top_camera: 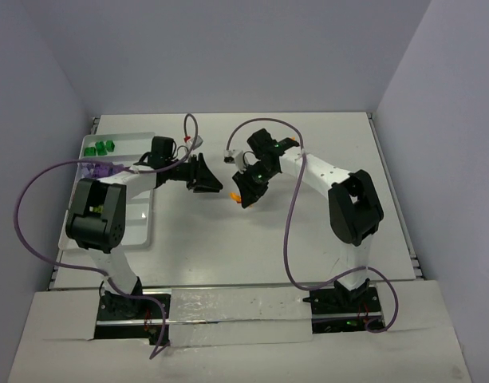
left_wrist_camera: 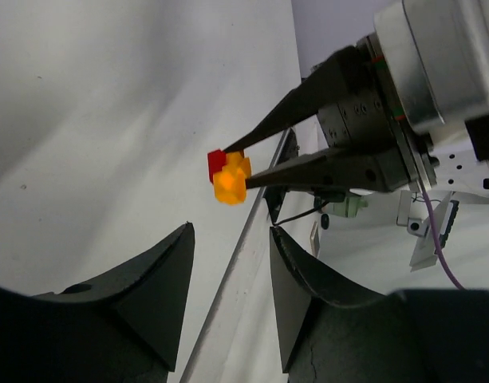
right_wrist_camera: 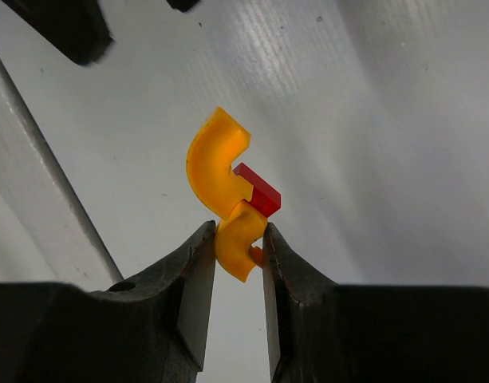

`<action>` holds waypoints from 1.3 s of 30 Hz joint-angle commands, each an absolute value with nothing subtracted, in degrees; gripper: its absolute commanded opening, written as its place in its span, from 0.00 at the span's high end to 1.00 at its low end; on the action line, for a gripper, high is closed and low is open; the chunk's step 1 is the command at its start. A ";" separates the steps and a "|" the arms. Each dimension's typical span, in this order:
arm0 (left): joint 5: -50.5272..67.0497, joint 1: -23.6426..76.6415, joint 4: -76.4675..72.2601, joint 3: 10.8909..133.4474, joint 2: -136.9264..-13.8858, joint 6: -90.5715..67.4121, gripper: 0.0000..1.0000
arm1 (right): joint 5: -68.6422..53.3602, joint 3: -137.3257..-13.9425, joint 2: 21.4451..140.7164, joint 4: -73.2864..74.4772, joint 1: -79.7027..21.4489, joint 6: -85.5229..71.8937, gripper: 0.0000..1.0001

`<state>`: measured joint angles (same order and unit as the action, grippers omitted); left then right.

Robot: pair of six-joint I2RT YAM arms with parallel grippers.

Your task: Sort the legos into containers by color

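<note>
My right gripper [right_wrist_camera: 238, 235] is shut on a small cluster of legos: two curved orange pieces [right_wrist_camera: 218, 159] joined with a red brick [right_wrist_camera: 258, 193], held above the table. In the left wrist view the same cluster [left_wrist_camera: 230, 177] sits at the tips of the right gripper [left_wrist_camera: 238, 166], just ahead of my left gripper [left_wrist_camera: 232, 239], which is open and empty. From above, the two grippers [top_camera: 212, 183] [top_camera: 239, 195] face each other mid-table. The white tray [top_camera: 139, 227] lies at the left with green legos [top_camera: 100, 147] and purple legos [top_camera: 96, 169] in separate compartments, partly hidden by the left arm.
White table with grey walls behind and on both sides. Purple cables loop off both arms [top_camera: 292, 223]. A seam strip in the table top [right_wrist_camera: 45, 167] runs along the front near the arm bases.
</note>
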<state>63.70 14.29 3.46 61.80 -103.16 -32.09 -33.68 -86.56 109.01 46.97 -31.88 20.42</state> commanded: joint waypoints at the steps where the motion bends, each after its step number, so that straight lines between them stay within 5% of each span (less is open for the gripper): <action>1: 65.89 16.43 -5.80 61.73 -104.64 -39.04 0.48 | -35.36 -87.65 106.26 45.35 -33.27 18.37 1.00; 18: 63.54 20.20 -0.37 64.40 -106.47 -35.26 0.52 | -36.27 -89.07 106.38 45.59 -34.28 17.31 1.00; 39: 70.98 21.01 -17.47 60.26 -109.13 -52.06 1.00 | -30.83 -88.89 106.64 44.24 -34.98 16.96 1.00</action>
